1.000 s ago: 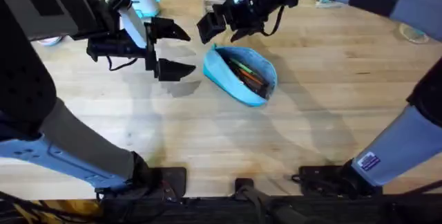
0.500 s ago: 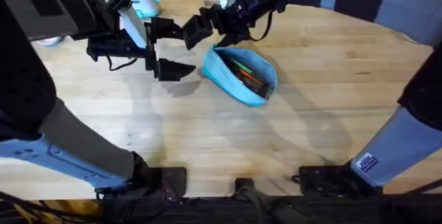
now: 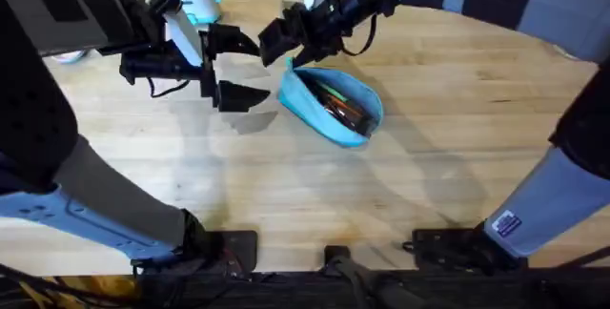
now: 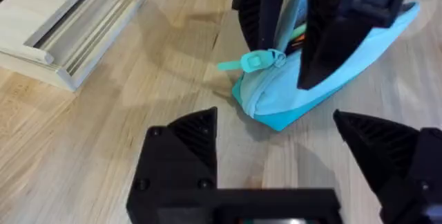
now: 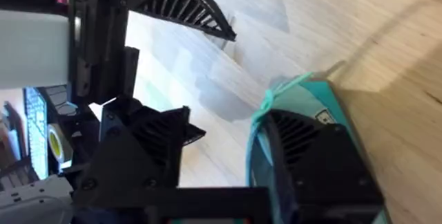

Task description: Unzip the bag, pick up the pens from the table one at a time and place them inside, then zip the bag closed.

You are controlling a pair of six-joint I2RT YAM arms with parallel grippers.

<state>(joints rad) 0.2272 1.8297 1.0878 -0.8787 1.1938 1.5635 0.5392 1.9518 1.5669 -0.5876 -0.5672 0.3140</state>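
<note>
The left gripper (image 3: 240, 66), jaws wide and empty, waits just beside the bag (image 3: 332, 101), leaving its zipper end clear. Near the middle of the table, the bag lies open with the pens (image 3: 335, 102) inside. The right gripper (image 3: 278, 44) straddles that end with fingers parted, apparently seeking the zipper pull (image 4: 252, 61).

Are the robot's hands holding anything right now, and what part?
The left end effector is open and holds nothing. The right end effector sits at the end of the bag by its zipper pull, but holds nothing yet.

The left tool (image 3: 240, 66) hangs with fingers spread wide, while the right tool (image 3: 281, 47), fingers parted, reaches across beside it.
</note>
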